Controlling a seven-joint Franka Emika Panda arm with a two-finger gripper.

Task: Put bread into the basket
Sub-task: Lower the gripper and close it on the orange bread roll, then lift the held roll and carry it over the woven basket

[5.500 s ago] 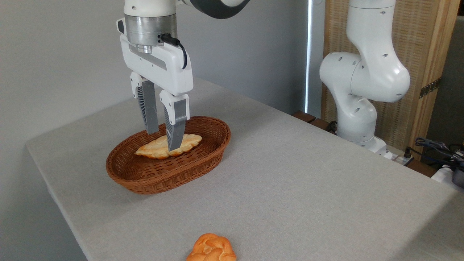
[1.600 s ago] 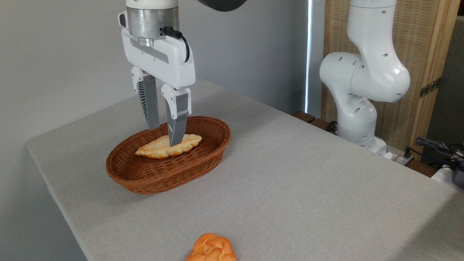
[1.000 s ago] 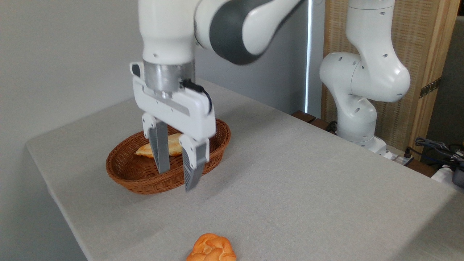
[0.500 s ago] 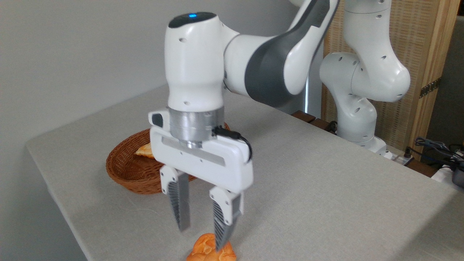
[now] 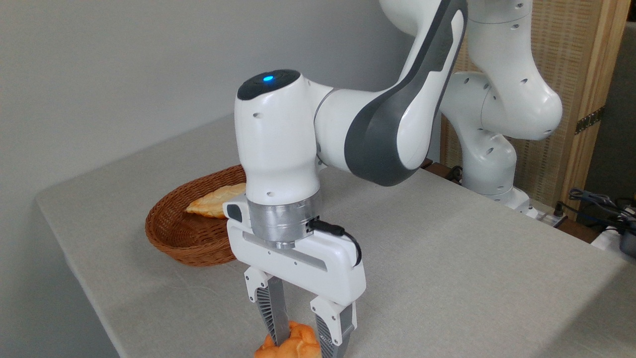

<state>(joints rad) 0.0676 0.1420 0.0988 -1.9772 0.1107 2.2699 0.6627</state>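
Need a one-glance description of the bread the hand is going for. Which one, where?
Start at the grey table and go to its near edge, bottom centre of the picture. The bun sits between the fingers of the hand. It is small, round, knotted and orange, unlike the paler, longer loaf in the basket.

The bread is cut off by the bottom edge, and the gripper fingertips run out of view beside it, so contact is perhaps unclear. The arm hides the basket right half and part of its loaf.
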